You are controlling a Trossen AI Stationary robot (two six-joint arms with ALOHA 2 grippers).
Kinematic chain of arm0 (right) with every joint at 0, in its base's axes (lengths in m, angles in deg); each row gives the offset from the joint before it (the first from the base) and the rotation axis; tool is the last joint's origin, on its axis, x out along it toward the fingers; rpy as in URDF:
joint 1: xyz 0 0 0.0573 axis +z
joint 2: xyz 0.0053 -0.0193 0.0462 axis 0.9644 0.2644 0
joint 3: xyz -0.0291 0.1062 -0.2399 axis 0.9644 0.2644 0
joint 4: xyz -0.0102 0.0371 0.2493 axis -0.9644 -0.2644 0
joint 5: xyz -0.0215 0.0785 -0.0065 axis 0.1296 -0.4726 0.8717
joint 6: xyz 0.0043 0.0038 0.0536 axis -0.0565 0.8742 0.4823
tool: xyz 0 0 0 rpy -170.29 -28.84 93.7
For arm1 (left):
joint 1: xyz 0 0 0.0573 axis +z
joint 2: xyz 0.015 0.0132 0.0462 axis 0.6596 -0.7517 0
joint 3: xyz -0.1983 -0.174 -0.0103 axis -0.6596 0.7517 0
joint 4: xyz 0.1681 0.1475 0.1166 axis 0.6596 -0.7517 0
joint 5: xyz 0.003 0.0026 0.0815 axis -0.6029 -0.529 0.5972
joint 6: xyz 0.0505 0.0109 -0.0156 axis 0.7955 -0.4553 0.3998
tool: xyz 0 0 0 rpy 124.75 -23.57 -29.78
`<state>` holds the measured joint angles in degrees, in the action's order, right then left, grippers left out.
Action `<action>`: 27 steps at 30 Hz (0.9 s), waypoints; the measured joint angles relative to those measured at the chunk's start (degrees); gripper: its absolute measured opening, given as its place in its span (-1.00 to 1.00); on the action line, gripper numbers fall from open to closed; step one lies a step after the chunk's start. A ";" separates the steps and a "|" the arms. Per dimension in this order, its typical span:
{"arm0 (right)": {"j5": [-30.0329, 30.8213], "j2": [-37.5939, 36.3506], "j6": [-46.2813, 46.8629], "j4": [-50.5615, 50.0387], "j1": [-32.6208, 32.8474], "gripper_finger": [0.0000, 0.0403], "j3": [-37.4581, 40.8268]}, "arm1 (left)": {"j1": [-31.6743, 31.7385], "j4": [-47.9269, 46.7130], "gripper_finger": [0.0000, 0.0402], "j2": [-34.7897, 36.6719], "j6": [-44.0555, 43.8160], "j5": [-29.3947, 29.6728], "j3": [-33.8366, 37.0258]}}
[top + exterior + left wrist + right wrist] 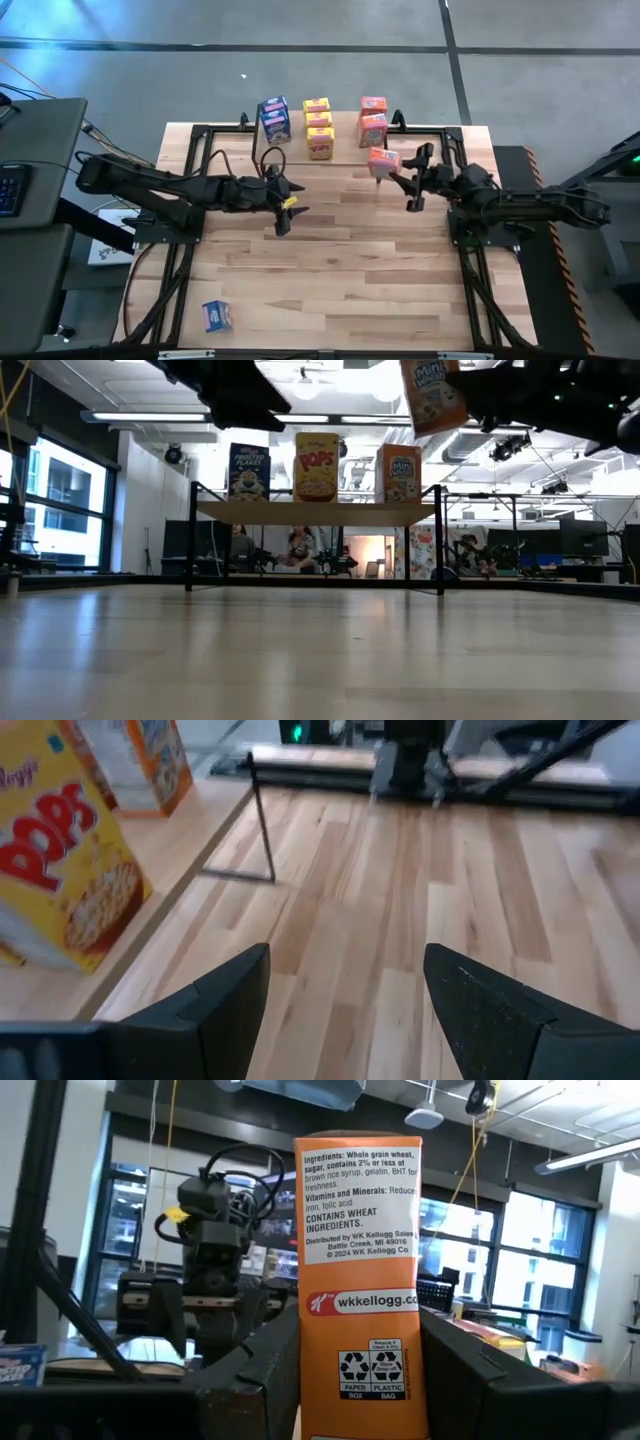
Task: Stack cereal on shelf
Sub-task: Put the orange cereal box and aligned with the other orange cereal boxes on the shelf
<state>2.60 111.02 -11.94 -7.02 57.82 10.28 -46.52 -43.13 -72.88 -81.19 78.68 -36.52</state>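
The shelf (pixel 345 150) stands at the table's far middle. On its wooden top stand a blue cereal box (pixel 275 118), yellow boxes (pixel 320 124) and orange-red boxes (pixel 373 118). They also show in the low view, upright on the top (pixel 316 512). Another blue box (pixel 217 315) lies on the table near the front left. My right gripper (pixel 397 173) is shut on an orange-red box (pixel 383 160) at the shelf's near right corner, above the shelf top (pixel 432 398). My left gripper (pixel 285 208) is open and empty, near the shelf's front edge. My right gripper pinches the orange-red box between its two fingers (pixel 262 1370), one on each broad face, at the end of the narrow side panel with the recycling marks (pixel 365 1370). The fingers come roughly level from the table's right. The box is lifted clear and slightly tilted (pixel 432 398).
The shelf's thin black legs (pixel 262 820) stand on the table. A yellow Pops box (pixel 60 870) sits on the shelf close to my left gripper (pixel 345 1010). Black frame rails (pixel 190 180) run along the table's sides. Bare wood (pixel 340 270) fills the table's middle and front.
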 joint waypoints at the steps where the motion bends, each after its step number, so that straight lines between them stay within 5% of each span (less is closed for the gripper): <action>1: -0.10 0.40 -0.02 -0.15 -0.44 -0.25 -0.33 | 0.09 -1.21 0.28 0.26 0.01 -0.01 0.01; 27: -26.01 16.62 3.01 -0.06 -18.43 -0.25 -8.07 | 8.36 -2.18 0.28 0.74 3.03 1.17 0.02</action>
<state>-23.41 127.63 -8.93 -7.08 39.39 2.21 -38.16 -45.31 -72.14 -78.15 79.85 -36.49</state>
